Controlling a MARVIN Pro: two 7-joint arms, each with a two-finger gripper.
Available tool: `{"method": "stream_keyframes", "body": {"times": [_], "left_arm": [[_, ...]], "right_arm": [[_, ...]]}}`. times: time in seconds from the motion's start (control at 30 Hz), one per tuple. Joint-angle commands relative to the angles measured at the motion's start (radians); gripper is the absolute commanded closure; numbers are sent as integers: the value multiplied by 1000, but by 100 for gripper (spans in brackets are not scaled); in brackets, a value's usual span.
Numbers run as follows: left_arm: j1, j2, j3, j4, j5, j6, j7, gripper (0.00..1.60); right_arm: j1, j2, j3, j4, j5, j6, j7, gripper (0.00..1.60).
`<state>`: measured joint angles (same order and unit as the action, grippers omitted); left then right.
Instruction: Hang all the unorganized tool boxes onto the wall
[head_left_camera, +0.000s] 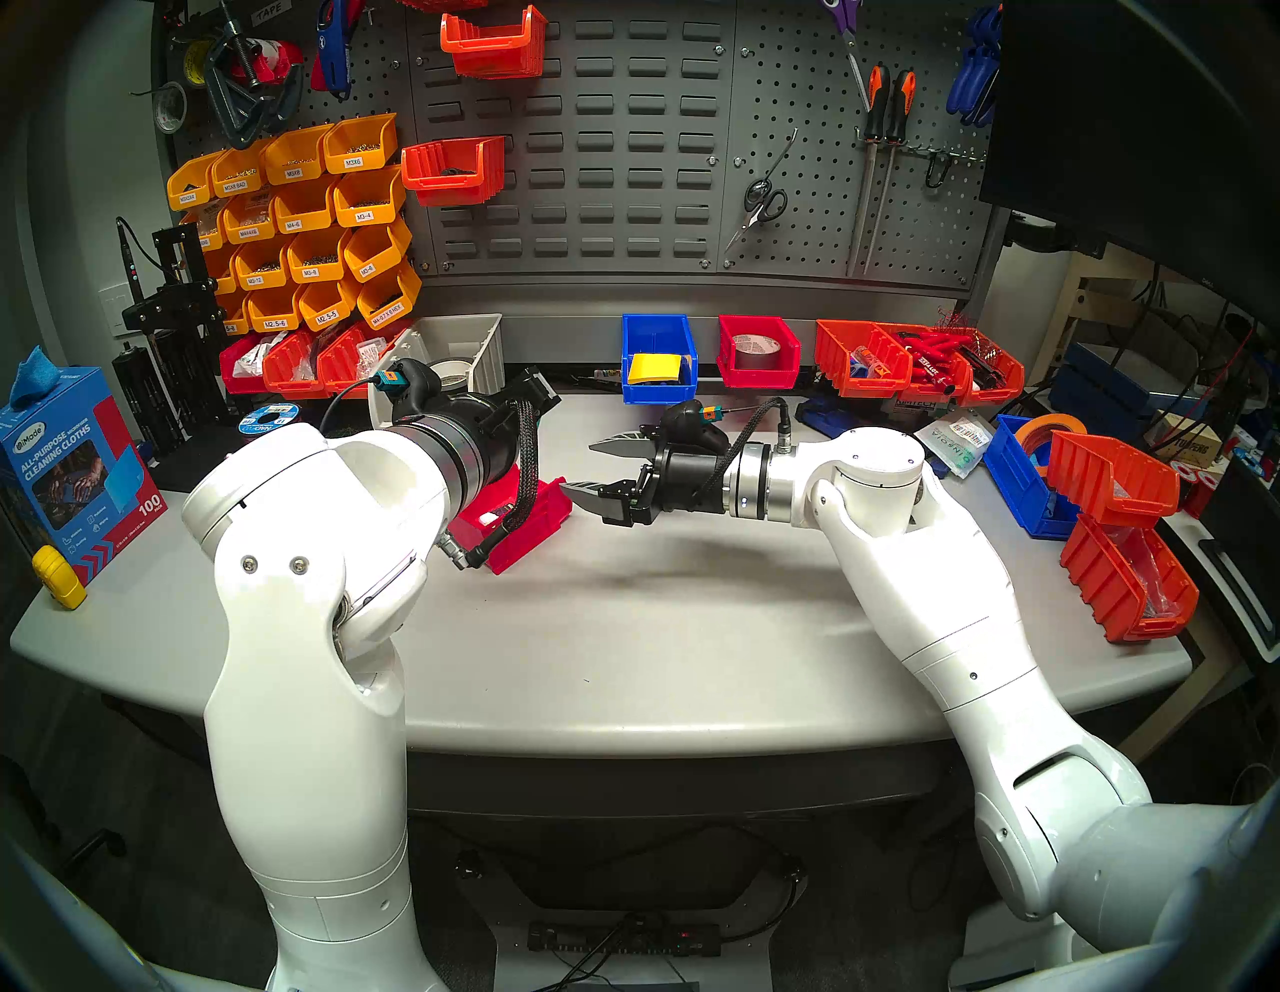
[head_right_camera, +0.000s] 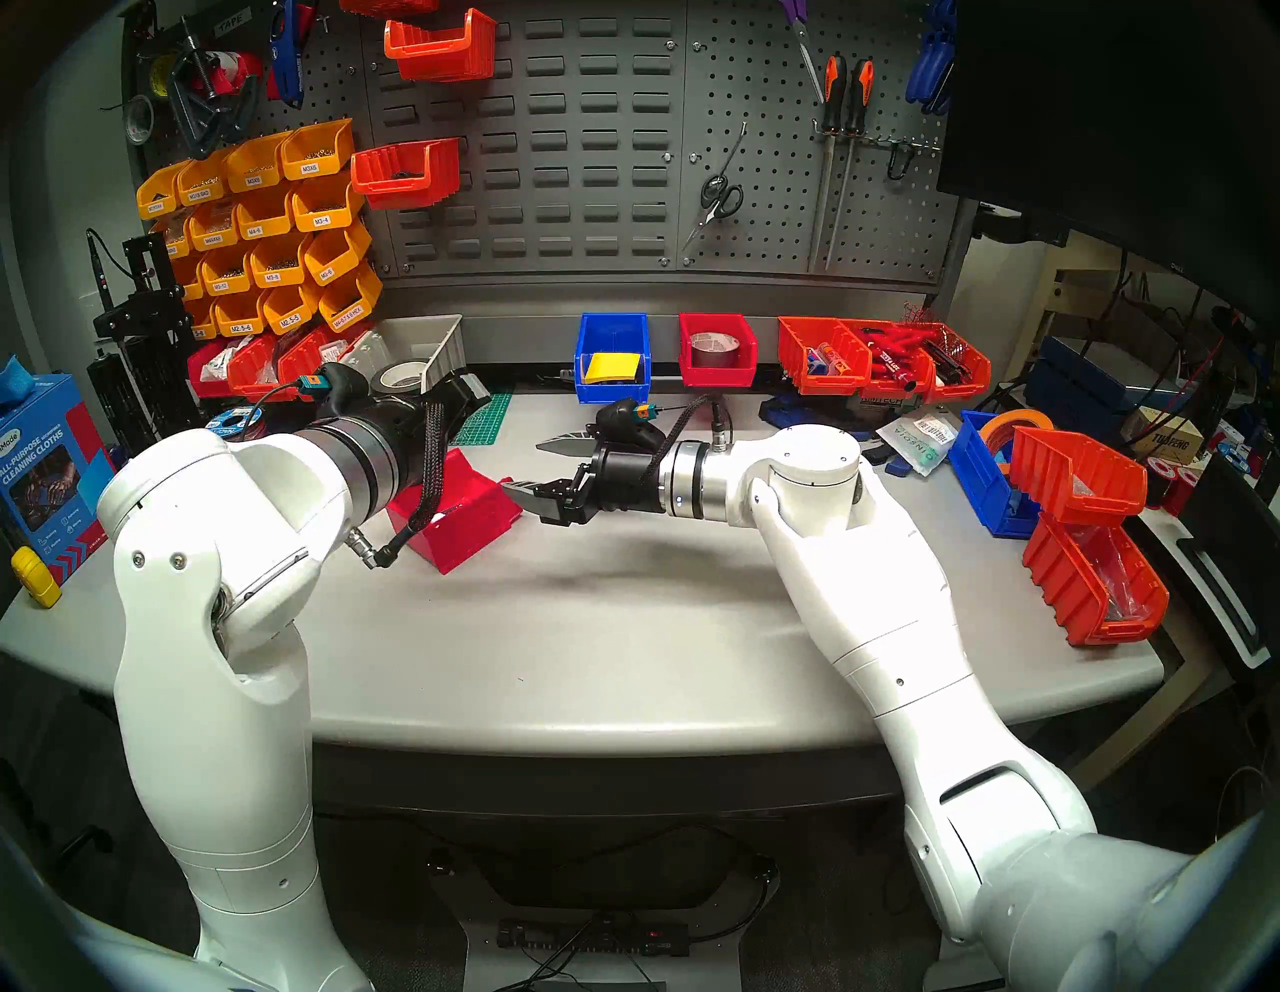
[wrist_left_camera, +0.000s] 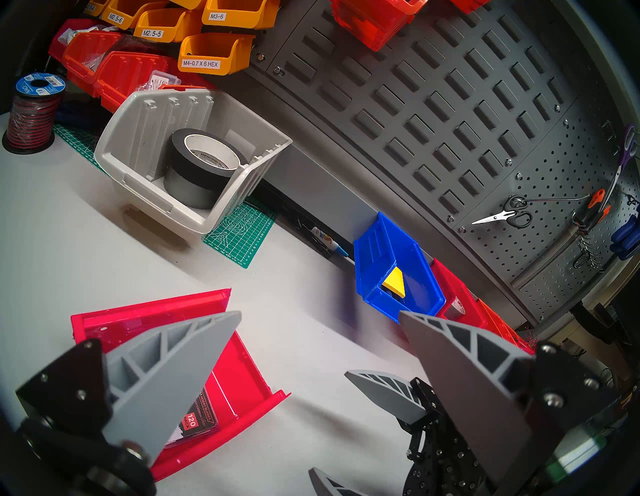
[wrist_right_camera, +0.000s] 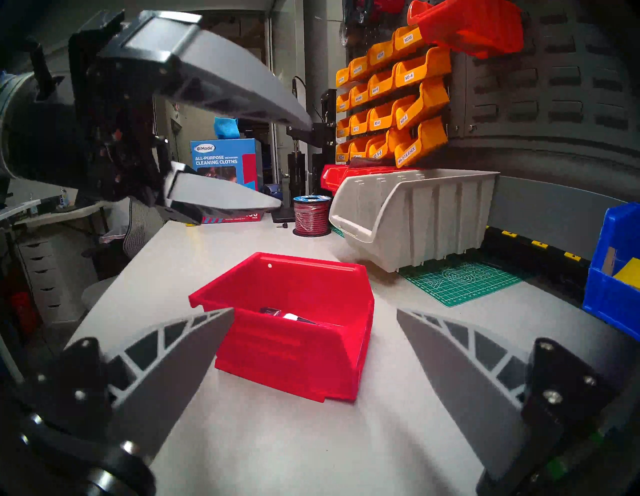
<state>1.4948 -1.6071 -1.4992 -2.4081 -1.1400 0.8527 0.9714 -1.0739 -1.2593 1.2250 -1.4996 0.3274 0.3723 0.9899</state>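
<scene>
Both arms fill the front of the head view, so start there: your right gripper (head_left_camera: 589, 471) lies level over the tabletop (head_left_camera: 658, 623), pointing toward the robot's left, jaws spread wide with nothing between them. Behind everything, the wall (head_left_camera: 623, 152) has plenty of free louvred slots in its middle panel. The loose crimson tool box (wrist_right_camera: 294, 325) sits on the tabletop just ahead of the right gripper's fingertips, a small pack inside, open top up, its sloped front facing the gripper; in the right wrist view it sits between the two fingers, apart from both. Your left gripper (wrist_left_camera: 318, 318) hovers above that same box, also wide open and empty, aimed toward the wall, so I'd say the right one is better lined up. The blue tool box (head_left_camera: 656, 357) and the other crimson tool box (head_left_camera: 758, 350) wait side by side at the wall's foot.
</scene>
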Motion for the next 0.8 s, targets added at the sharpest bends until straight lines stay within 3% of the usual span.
{"method": "stream_keyframes", "body": {"times": [0.0, 0.3, 0.77], "left_arm": [[-3, 1, 1, -10, 1, 0, 0, 0], [-3, 1, 1, -10, 1, 0, 0, 0], [-3, 1, 1, -10, 1, 0, 0, 0]], "right_arm": [[74, -17, -23, 31, 1, -34, 52, 0], [111, -25, -57, 79, -24, -78, 96, 0], [170, -49, -99, 155, -88, -119, 95, 0]]}}
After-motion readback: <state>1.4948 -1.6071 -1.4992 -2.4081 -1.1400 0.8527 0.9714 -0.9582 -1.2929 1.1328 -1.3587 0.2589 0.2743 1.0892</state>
